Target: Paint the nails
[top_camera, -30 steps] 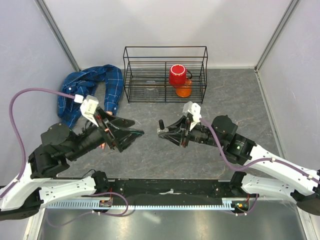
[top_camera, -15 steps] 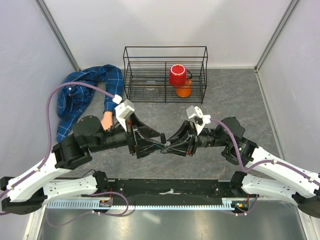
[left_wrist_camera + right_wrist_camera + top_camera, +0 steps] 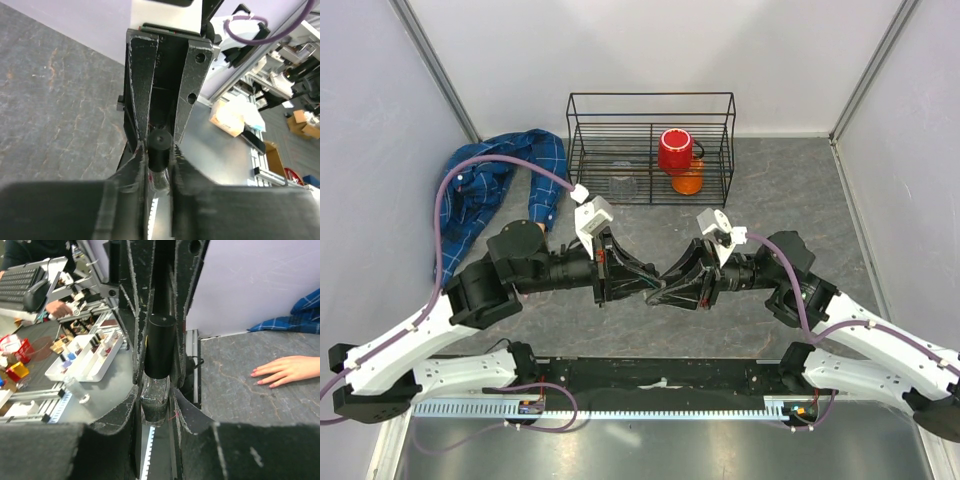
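Back of the grey table (image 3: 800, 200), a black wire basket (image 3: 650, 96) stands against the wall. Inside it, right of middle, a red cup (image 3: 675, 152) sits upside down, with something orange (image 3: 687, 184) just below it. Off the table, a white tray (image 3: 82, 357) of small items.

The top camera hangs high above the near edge of the table (image 3: 880, 220), behind the arm bases. It looks down and forward and takes in the whole table up to the wire rack (image 3: 650, 150) at the far edge.

The left wrist camera sits very close behind the left pincer (image 3: 159, 165) and looks along its fingers toward the right edge. The right wrist camera sits equally close behind the right pincer (image 3: 156, 400) and looks toward the left edge.

Both wrist views share the small bottle (image 3: 158, 370). The right wrist and top views share the fake hand (image 3: 280, 371) and the plaid sleeve (image 3: 300, 315) near the far left corner.
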Robot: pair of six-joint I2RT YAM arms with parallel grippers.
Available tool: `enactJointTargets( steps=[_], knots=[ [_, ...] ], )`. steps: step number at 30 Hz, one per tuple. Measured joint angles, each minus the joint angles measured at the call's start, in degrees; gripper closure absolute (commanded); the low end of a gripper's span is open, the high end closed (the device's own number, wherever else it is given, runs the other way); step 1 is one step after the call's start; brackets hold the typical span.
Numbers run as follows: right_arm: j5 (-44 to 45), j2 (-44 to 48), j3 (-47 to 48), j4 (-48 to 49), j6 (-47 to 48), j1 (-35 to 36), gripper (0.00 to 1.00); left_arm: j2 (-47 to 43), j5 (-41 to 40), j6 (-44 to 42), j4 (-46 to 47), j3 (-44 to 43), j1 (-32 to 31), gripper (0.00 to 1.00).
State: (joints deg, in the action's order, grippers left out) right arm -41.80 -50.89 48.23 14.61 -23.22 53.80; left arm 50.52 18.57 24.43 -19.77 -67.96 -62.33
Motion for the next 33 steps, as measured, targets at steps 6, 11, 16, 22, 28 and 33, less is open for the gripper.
enactJointTargets(
  steps=[6,11,16,22,28,33],
  knots=[
    [10.05,0.52,1.05,-3.72,2.23,0.00,1.00,3.65,-9.22,-0.87,-5.73,-5.44,-0.07,0.98],
    [37.57,-3.48,4.22,-10.73,9.20,6.91,1.00,9.27,-29.29,3.28,-12.11,-9.49,-0.37,0.98],
    [65.92,-10.86,6.95,-12.96,16.28,14.14,1.00,19.65,-44.00,9.29,-21.86,-17.38,-0.39,0.98],
    [75.58,-12.46,6.95,-14.23,20.15,14.45,1.00,25.75,-47.08,11.82,-22.36,-20.70,-0.17,0.54],
    [69.79,-9.31,5.62,-12.96,21.55,13.38,1.00,16.87,-36.81,11.32,-16.35,-12.57,5.33,0.28],
    [54.66,-4.33,2.45,-12.74,20.37,8.52,1.00,4.48,-23.34,11.28,-11.17,-4.61,12.31,0.28]
  ],
)
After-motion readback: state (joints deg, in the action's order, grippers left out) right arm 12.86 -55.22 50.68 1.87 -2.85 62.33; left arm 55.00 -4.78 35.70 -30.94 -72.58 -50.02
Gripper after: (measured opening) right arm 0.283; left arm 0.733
